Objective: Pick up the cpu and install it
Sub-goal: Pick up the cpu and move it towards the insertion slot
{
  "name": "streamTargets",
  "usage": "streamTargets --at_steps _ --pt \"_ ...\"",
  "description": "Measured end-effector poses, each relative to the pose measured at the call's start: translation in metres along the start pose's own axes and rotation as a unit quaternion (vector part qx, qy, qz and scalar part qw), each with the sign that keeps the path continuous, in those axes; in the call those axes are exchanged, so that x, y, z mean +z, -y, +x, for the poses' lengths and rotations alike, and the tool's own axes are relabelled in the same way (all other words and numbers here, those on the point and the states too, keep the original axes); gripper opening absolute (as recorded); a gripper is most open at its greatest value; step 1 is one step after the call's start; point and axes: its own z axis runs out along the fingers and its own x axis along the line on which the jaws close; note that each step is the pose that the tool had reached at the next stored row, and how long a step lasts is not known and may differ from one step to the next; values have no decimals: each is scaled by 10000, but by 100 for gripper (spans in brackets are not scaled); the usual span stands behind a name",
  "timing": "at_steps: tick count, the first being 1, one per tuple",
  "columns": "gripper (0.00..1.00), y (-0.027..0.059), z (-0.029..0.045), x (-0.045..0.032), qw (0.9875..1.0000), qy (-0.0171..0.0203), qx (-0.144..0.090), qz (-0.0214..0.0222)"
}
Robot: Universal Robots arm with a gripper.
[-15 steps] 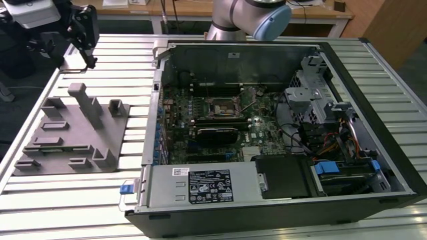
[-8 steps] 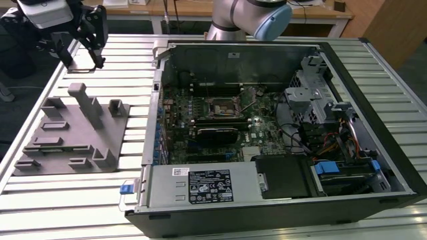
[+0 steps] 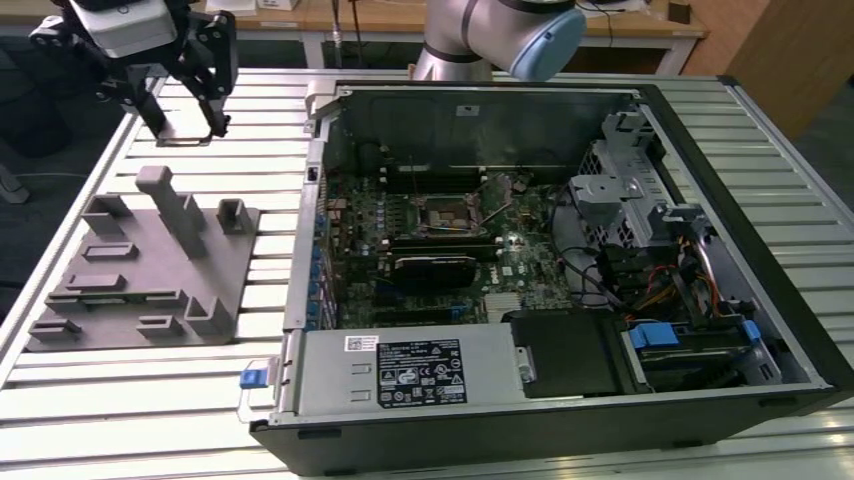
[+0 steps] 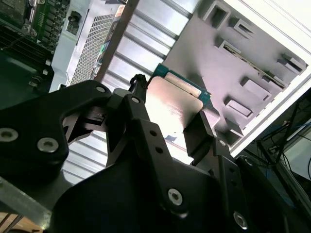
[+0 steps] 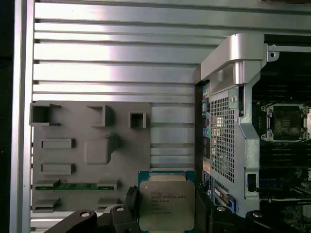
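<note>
Jaws clamped on cpu [image 5: 166, 208] by two opposite edges, silvery top facing first wrist view; gripper [image 3: 184, 125] held above slatted table [image 3: 267, 110], near grey fixture [image 3: 147, 270]; open pc case [image 3: 304, 300] and bare socket [image 3: 447, 212] well apart, toward exterior view's right.

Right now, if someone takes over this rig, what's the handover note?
Gripper: shut on the cpu, held in the air above the slatted table, near the grey fixture.
Socket inside the open computer case: looks empty.
Done: cpu picked up.
Left: cpu not yet in the socket.
</note>
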Motion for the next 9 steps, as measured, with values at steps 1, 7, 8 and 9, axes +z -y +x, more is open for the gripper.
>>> streamTargets --at_steps 1,7,8,9 --pt "55 0 -19 1 10000 0 0 0" --pt "55 -1 -139 9 10000 1 0 0" --pt "55 -1 -160 10 10000 0 0 0" --pt "55 -1 -182 12 10000 0 0 0"
